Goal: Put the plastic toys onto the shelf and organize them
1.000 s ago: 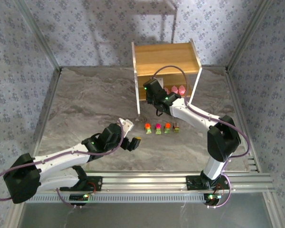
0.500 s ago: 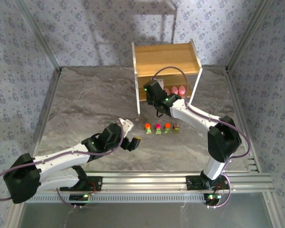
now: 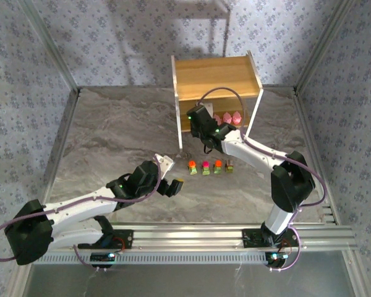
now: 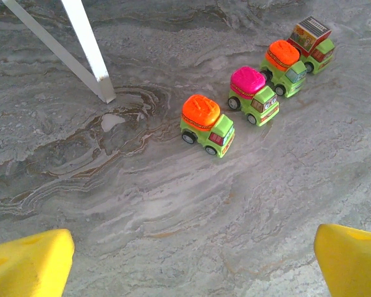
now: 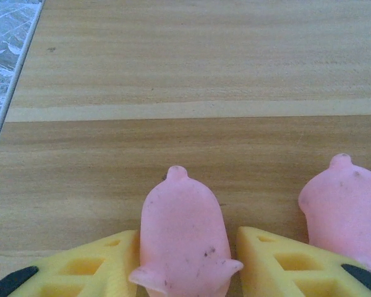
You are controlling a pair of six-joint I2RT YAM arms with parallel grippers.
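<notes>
Shelf [image 5: 173,74]: matt grained wood; pink toy [image 5: 182,229]: smooth matt plastic.

Grey marbled tabletop [image 3: 111,136], veined in pale swirls and evenly lit. Closed in at the left, right and far sides of that tabletop by pale walls [image 3: 25,93] printed with a small, repeating blue-grey floral motif. Slim metal posts [image 3: 49,46] slanting up and outward from the tabletop's far corners. Soft dark shadow [image 3: 173,31] on the wall beyond the tabletop's far edge. Ribbed aluminium rail [image 3: 191,235] along the tabletop's near edge, and a dull grey metal sheet [image 3: 173,278] just nearer than that.
</notes>
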